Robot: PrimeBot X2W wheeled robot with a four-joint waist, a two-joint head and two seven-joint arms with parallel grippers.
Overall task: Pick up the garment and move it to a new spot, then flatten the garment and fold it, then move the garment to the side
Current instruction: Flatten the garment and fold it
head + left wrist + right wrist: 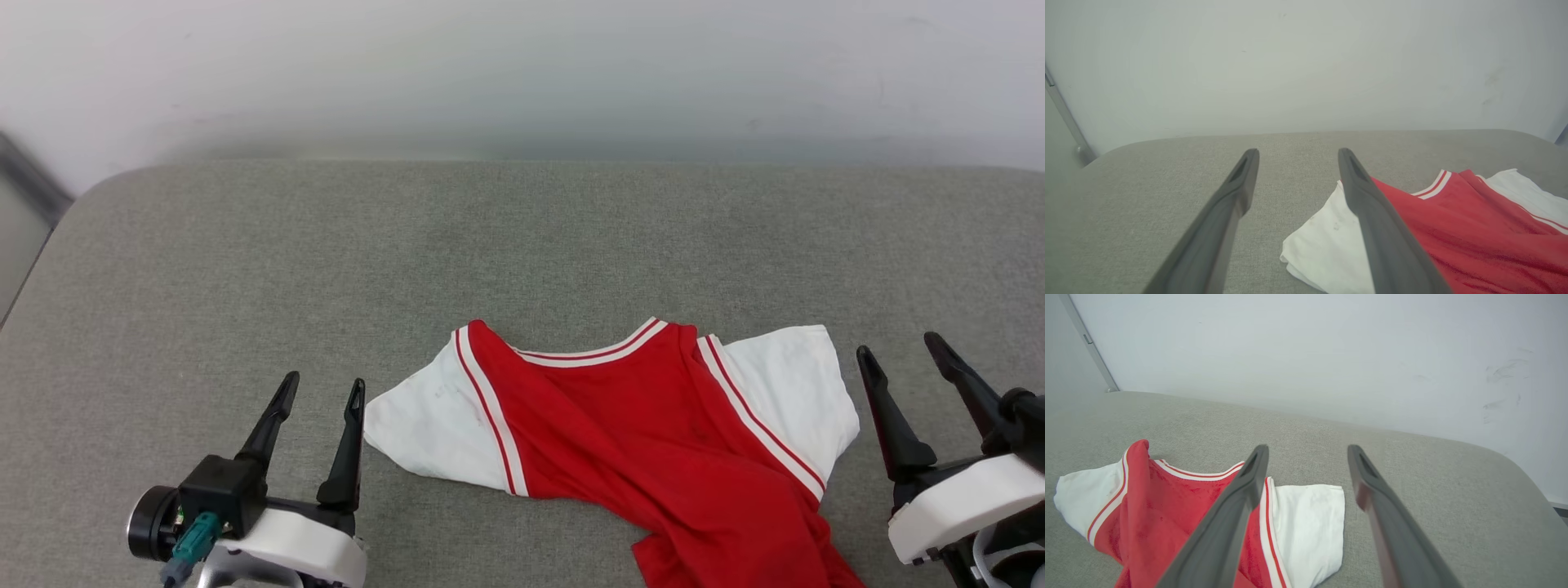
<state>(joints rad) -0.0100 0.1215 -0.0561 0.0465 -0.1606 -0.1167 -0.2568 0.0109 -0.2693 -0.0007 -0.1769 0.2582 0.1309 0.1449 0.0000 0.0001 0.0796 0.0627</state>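
Red and white, the garment (637,425) lies on the near part of the grey table (245,269), between the two hands. Its top is partly spread and its lower part is bunched. The left hand (323,380) is wide open and empty, just beside one white sleeve (433,425). The right hand (899,346) is also open and holds nothing, just beside the other sleeve (788,384). I judge the cloth to be light, soft and limp, so it will sag when lifted. A good hold seems to be one shoulder seam for each hand.
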